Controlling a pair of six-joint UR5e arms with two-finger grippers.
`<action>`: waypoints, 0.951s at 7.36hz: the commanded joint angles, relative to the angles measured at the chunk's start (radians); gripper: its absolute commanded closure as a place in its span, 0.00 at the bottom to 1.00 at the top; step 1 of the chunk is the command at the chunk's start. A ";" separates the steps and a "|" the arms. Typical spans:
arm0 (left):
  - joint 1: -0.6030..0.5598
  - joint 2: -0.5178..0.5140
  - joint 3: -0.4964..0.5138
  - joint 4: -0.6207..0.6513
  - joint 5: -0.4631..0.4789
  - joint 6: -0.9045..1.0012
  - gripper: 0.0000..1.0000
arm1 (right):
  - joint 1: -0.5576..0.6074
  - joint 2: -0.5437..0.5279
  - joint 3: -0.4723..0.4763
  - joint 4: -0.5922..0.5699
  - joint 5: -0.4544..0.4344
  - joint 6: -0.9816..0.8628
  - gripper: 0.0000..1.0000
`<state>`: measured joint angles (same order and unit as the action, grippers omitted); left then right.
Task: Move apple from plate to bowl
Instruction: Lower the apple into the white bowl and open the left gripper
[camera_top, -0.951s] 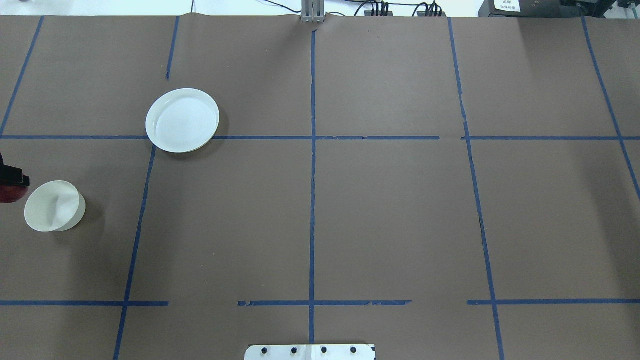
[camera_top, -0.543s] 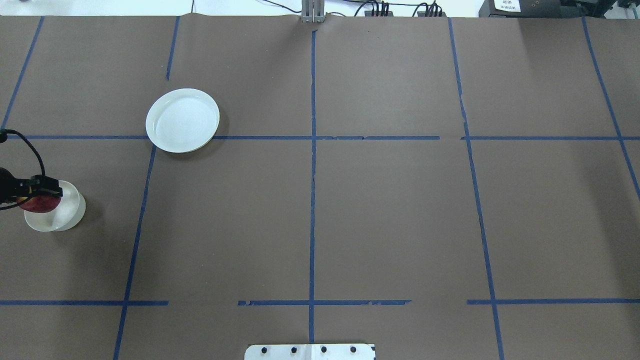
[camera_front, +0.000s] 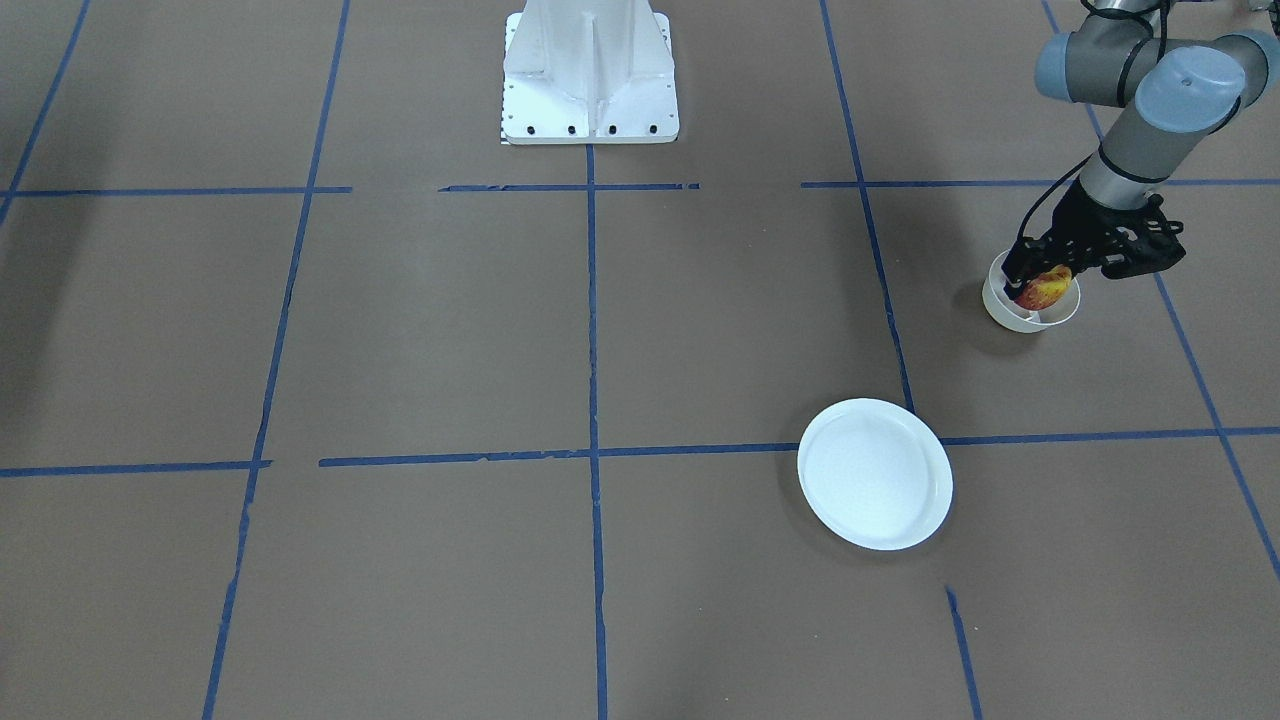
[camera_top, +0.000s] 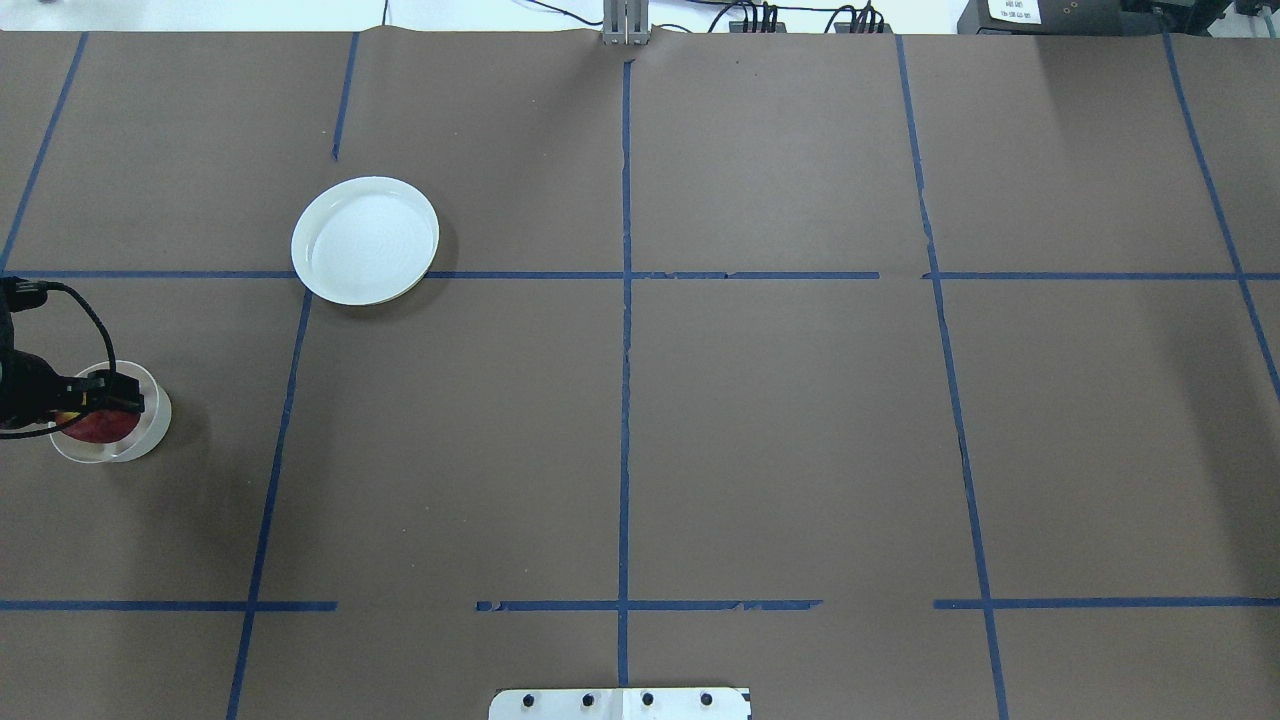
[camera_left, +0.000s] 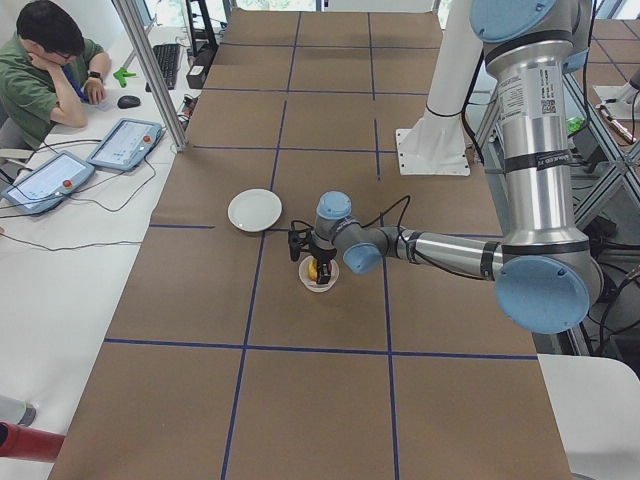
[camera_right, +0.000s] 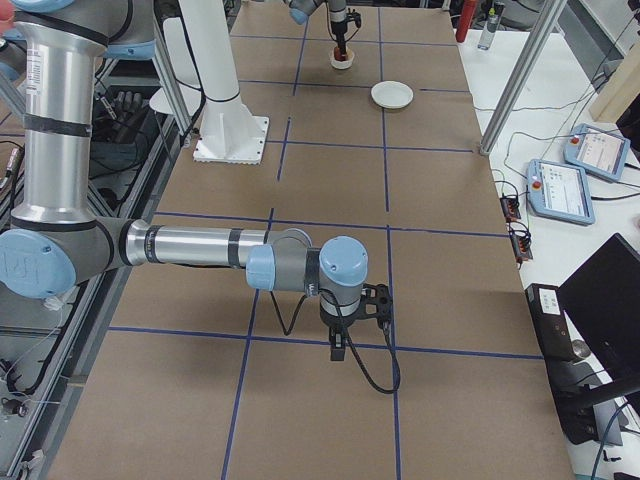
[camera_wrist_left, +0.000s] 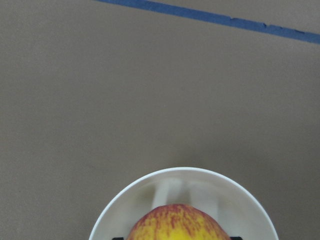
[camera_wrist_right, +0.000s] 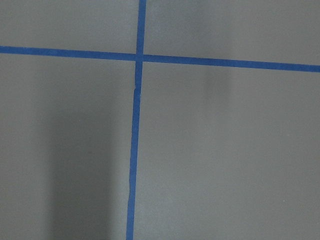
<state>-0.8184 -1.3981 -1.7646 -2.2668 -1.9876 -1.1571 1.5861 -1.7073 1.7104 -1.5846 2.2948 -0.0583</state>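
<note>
My left gripper (camera_top: 98, 405) is shut on the apple (camera_top: 92, 427), red with yellow patches, and holds it in the mouth of the small cream-white bowl (camera_top: 152, 428) at the table's left edge. The front-facing view shows the gripper (camera_front: 1040, 280), the apple (camera_front: 1047, 290) and the bowl (camera_front: 1025, 317). In the left wrist view the apple (camera_wrist_left: 177, 222) sits inside the bowl's rim (camera_wrist_left: 125, 195). The white plate (camera_top: 365, 240) lies empty, farther out on the table. My right gripper (camera_right: 340, 343) hangs over bare table; it is open.
Brown paper with blue tape lines (camera_top: 625, 400) covers the table. The robot's white base (camera_front: 590, 70) stands at the middle of the near edge. A person (camera_left: 45, 70) sits at a side table with tablets (camera_left: 125, 145).
My left gripper has carried the apple from beside the bowl's left side to over the bowl and down into its mouth. The plate and bowl have not moved.
</note>
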 joint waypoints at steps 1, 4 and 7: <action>0.004 -0.001 -0.001 -0.013 -0.002 0.003 0.07 | 0.000 0.000 0.000 0.000 0.000 0.000 0.00; -0.005 0.001 -0.022 -0.005 -0.011 0.010 0.01 | 0.000 0.000 0.000 0.000 0.000 0.000 0.00; -0.135 0.016 -0.058 0.010 -0.129 0.191 0.01 | 0.000 0.000 0.000 0.000 0.000 0.000 0.00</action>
<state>-0.8654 -1.3858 -1.8132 -2.2661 -2.0618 -1.0728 1.5861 -1.7073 1.7104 -1.5846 2.2948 -0.0583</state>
